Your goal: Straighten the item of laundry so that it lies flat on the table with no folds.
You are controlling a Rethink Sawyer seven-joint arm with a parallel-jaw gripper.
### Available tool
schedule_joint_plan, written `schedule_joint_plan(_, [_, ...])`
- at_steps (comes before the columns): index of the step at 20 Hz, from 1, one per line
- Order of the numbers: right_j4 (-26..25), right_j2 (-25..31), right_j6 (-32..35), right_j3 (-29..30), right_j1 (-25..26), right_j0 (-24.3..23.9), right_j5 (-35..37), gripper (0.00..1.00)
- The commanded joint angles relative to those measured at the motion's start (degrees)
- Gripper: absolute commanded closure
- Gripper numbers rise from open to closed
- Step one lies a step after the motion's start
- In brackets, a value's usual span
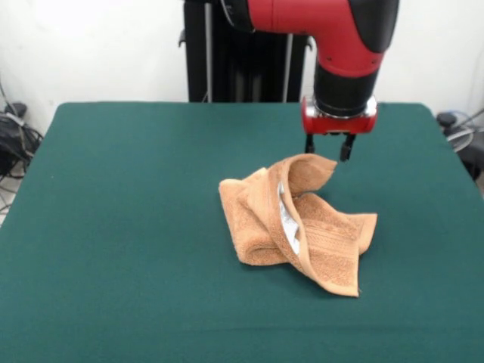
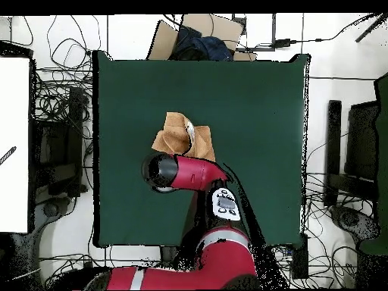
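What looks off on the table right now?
The towel is bunched and twisted near the middle of the table, folded over itself with its white label showing. The gripper hangs open just above its raised corner.

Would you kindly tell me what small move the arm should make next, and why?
Probably lower the pincer slightly and close on the raised corner just beneath it. The towel lies crumpled and folded over itself on the table, and the open pincer hovers right at that upturned flap, apparently not gripping it yet.

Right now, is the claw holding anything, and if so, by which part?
It looks like nothing is held. The claw hangs open just above the raised far corner of the crumpled towel, with no cloth visibly pinched.
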Motion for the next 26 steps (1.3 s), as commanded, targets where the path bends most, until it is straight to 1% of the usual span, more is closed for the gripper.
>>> schedule_joint_plan(1, [2.5, 3.6, 9.1, -2.6, 1.8, -0.8, 3.3, 0.00])
schedule_joint_plan(9, [2.7, 3.8, 9.1, -2.0, 1.0, -1.1, 3.8, 0.00])
schedule_joint_plan(19, [3.0, 3.9, 9.6, -1.9, 1.4, -1.1, 3.2, 0.00])
schedule_joint_plan(21, [2.9, 3.7, 9.3, -2.9, 2.1, -1.0, 3.7, 0.00])
schedule_joint_plan(26, [2.8, 4.5, 8.9, -3.2, 4.4, -1.3, 2.2, 0.00])
